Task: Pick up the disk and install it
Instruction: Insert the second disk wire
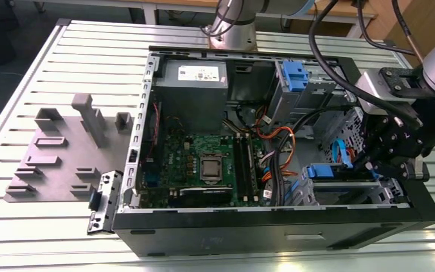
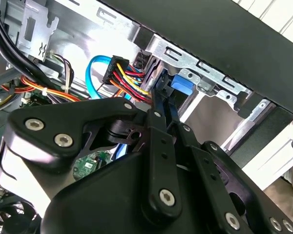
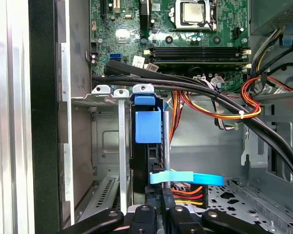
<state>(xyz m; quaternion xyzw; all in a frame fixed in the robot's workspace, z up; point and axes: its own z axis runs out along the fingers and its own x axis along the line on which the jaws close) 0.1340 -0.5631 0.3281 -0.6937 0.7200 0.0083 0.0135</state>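
The disk (image 1: 322,171) stands on edge in the lower drive cage (image 1: 353,190) at the exterior view's right of the open computer case, its blue end tab showing. In the first wrist view the disk (image 3: 147,124) sits in its slot between the metal cage rails. My gripper (image 1: 370,165) reaches into the case beside that cage. In both wrist views its black fingers lie close together, and the gripper (image 2: 161,91) (image 3: 164,197) has its tips at the disk's blue carrier. I see nothing held between them.
A light blue flat cable (image 3: 185,178) and red-yellow power wires (image 2: 127,78) crowd the fingers. Black cables (image 3: 195,87) cross above the cage. Another blue-tabbed caddy (image 1: 293,76) sits in the upper cage, near the power supply (image 1: 191,71) and motherboard (image 1: 202,164). A grey fixture plate (image 1: 59,153) lies outside.
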